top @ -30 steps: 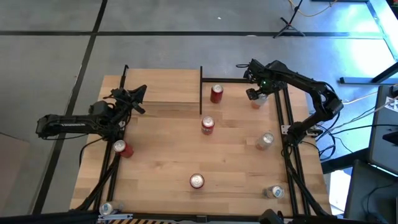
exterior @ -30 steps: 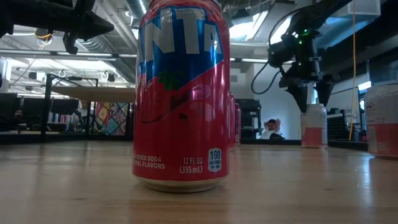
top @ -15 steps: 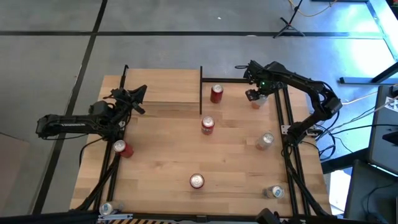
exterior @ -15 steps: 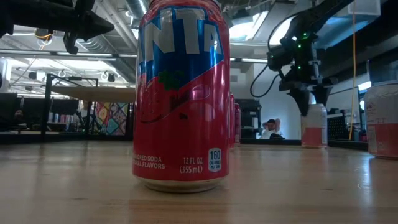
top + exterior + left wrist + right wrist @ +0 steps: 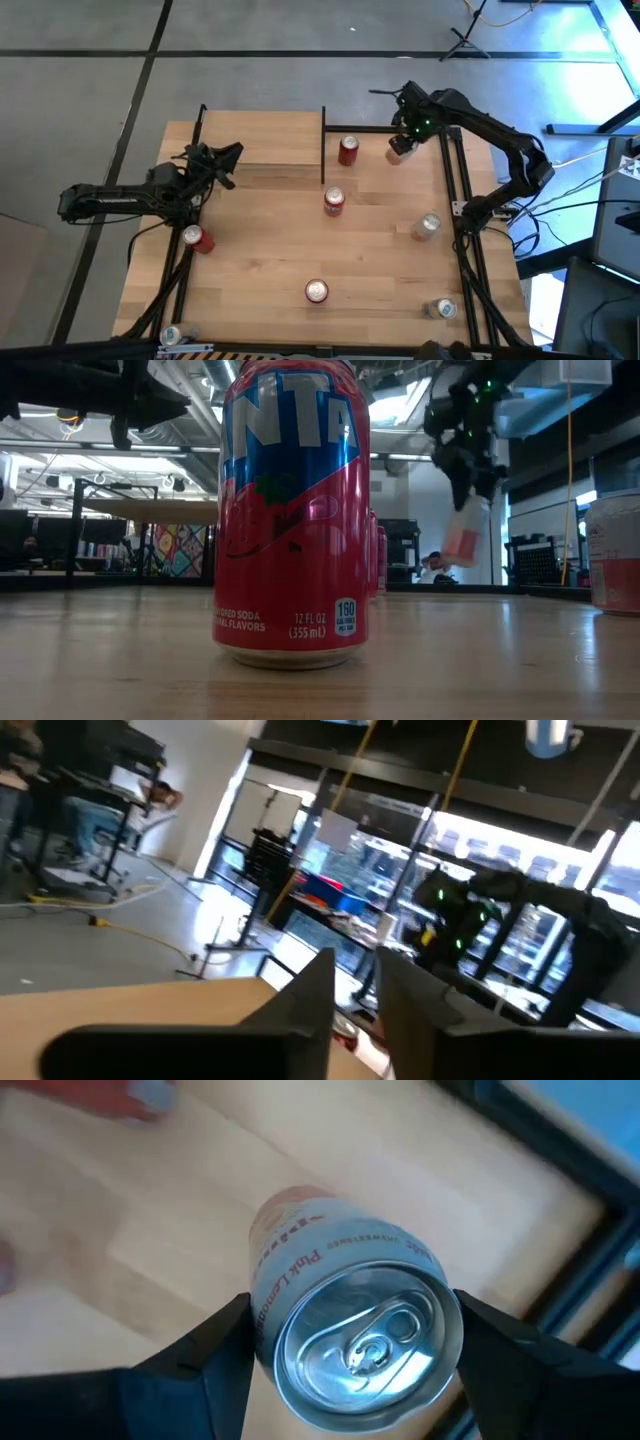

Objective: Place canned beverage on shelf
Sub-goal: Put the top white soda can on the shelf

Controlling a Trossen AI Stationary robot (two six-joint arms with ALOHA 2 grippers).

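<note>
carrying the can toward the shelf

right gripper [image 5: 345, 1345] clamps a pink lemonade can [image 5: 400, 147], lifted and tilted above the table's far right corner. next: swing it a little leftward and nearer, then lower it upright onto the table right of the red cans.

left gripper [image 5: 228, 158] waits beside the shelf, fingers nearly closed, empty.

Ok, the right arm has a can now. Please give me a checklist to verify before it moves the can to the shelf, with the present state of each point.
1. Grip: the right gripper is shut on the pink lemonade can, one finger on each side. Ok.
2. Lift: in the low view the can hangs above the tabletop. Ok.
3. Can attitude: it hangs tilted, not upright. Not ok for setting down yet.
4. Path: the red can stands between the held can and the shelf, and a black post edges the shelf. Not ok for a low, straight move.
5. Landing spot: the shelf board shows bare. Ok.
6. Left gripper: at the shelf's left edge. Cannot tell if it clears the placing.
</note>
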